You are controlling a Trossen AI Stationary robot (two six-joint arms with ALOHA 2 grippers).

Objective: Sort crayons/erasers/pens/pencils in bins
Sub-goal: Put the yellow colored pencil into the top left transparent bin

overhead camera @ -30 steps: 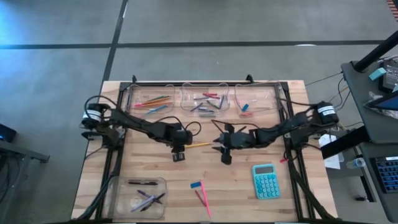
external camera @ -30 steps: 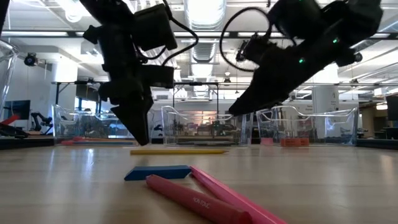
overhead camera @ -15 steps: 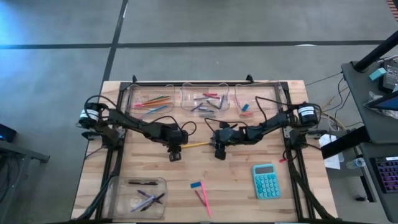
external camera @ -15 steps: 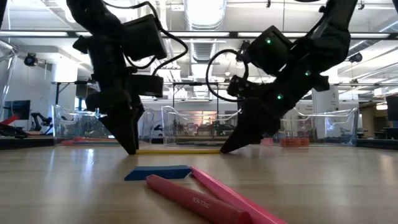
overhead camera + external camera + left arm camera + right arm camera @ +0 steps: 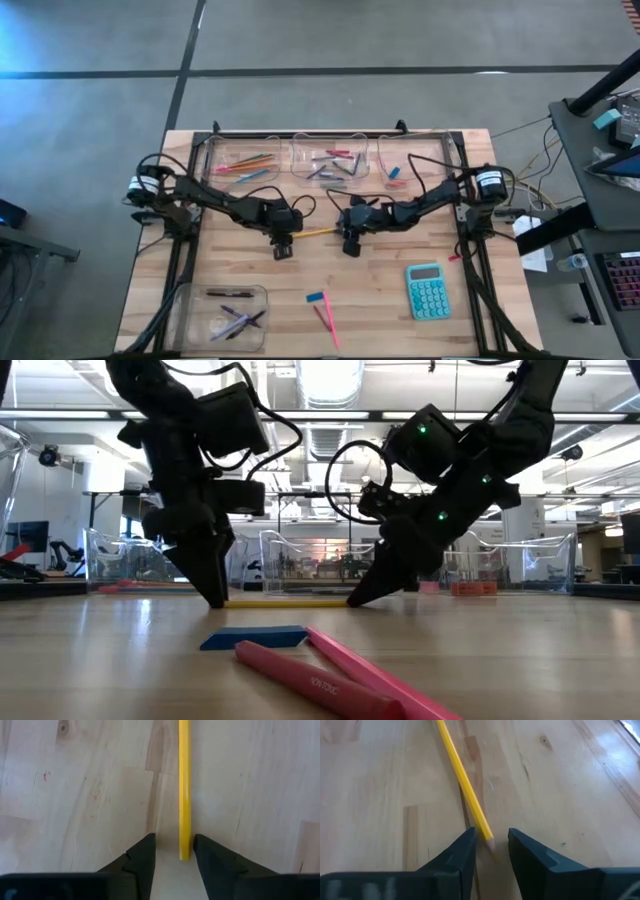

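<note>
Yellow pencil (image 5: 320,232) lies flat between both pincers, sharpened tip toward right pincer (image 5: 349,244), blunt end at left pincer (image 5: 282,246); both parted, gripping nothing.

bins' (image 5: 246,160) contents: too small to sort by kind | yellow pencil (image 5: 184,790): far end cut off

Yellow pencil (image 5: 184,785) on pale wood-grain table (image 5: 75,795), between black fingers (image 5: 142,862).
</note>
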